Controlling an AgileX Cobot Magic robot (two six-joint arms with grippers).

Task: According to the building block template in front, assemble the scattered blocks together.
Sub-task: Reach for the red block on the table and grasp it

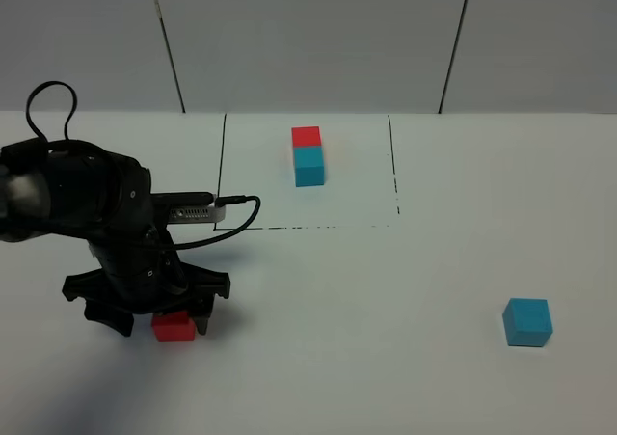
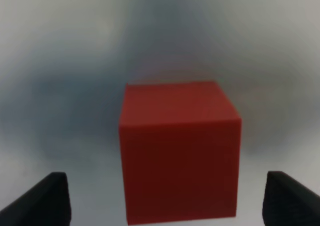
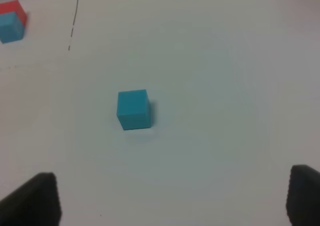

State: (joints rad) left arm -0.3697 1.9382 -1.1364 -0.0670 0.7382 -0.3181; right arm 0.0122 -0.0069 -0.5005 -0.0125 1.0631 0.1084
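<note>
The loose red cube (image 1: 174, 328) lies near the table's front left. My left gripper (image 1: 166, 316) is lowered over it. In the left wrist view the red cube (image 2: 180, 151) sits between the two dark fingertips (image 2: 46, 200), with a gap on each side, so the left gripper (image 2: 167, 202) is open. The loose blue cube (image 1: 527, 321) rests at the front right. The right wrist view shows that blue cube (image 3: 133, 109) well ahead of my open right gripper (image 3: 170, 200), which holds nothing. The template (image 1: 308, 155), red joined to blue, stands inside the black lines at the back centre.
Thin black lines (image 1: 223, 170) mark a rectangle around the template (image 3: 11, 21). A cable (image 1: 241, 225) loops off the left arm. The white table runs back to a pale panelled wall.
</note>
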